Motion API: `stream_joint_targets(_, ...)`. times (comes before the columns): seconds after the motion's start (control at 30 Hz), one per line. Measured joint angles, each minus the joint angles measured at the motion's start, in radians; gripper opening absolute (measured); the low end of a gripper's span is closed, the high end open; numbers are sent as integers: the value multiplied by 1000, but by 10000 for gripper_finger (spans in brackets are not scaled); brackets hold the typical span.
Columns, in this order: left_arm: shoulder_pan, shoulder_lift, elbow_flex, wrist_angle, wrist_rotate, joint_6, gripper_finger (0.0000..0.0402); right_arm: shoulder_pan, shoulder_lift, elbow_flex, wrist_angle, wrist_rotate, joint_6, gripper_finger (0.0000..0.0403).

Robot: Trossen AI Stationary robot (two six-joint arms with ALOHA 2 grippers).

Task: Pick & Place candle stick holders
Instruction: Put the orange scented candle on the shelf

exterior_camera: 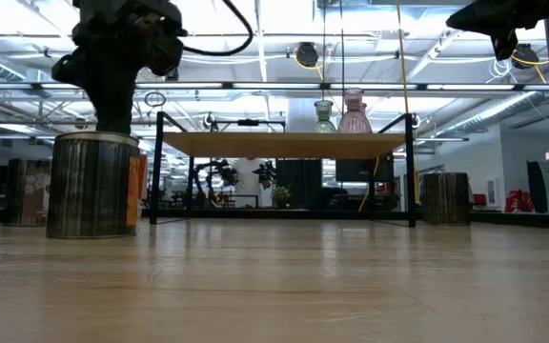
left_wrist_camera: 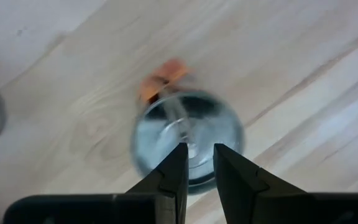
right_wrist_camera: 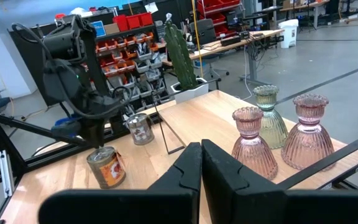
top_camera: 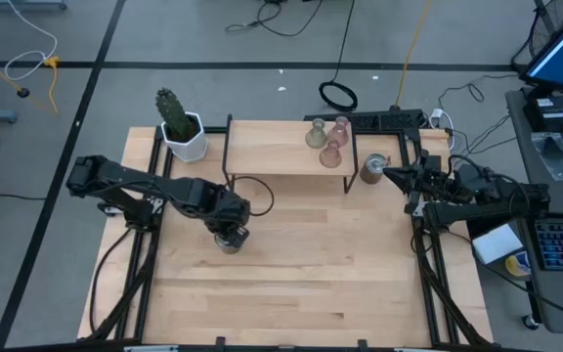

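A squat silver mottled cup (top_camera: 229,242) with an orange label stands upright on the table near its middle (exterior_camera: 89,186). My left gripper (left_wrist_camera: 197,148) points down over the cup's mouth (left_wrist_camera: 188,118) with a narrow gap between its fingers. A second silver cup (right_wrist_camera: 140,129) stands close by. A third (top_camera: 372,168) stands at the right, beside my right gripper (top_camera: 391,174), which is shut and empty (right_wrist_camera: 201,144). Two pale pink holders (right_wrist_camera: 252,143) (right_wrist_camera: 307,134) and an olive-green one (right_wrist_camera: 269,121) stand on a low wooden shelf (top_camera: 286,147). My left gripper comes from above, pointing down, with both fingertips (left_wrist_camera: 180,155) over the middle of the cup's open mouth. I cannot tell whether they touch the cup. The cup stands upright with its base on the table (exterior_camera: 89,233).
A white pot with a green cactus (top_camera: 179,127) stands at the far left, next to the shelf. The shelf's black legs (top_camera: 229,156) rise from the table. A wide stretch of bare table (top_camera: 301,284) lies toward the near edge.
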Motion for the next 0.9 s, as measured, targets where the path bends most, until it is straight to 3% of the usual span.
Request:
stream_joint_targets(0.17,-7,31,0,94,-3,30,76,0,0,0,0,0,0,4)
stream_joint_targets(0.9,-7,70,0,72,-60,30,76,0,0,0,0,0,2,4)
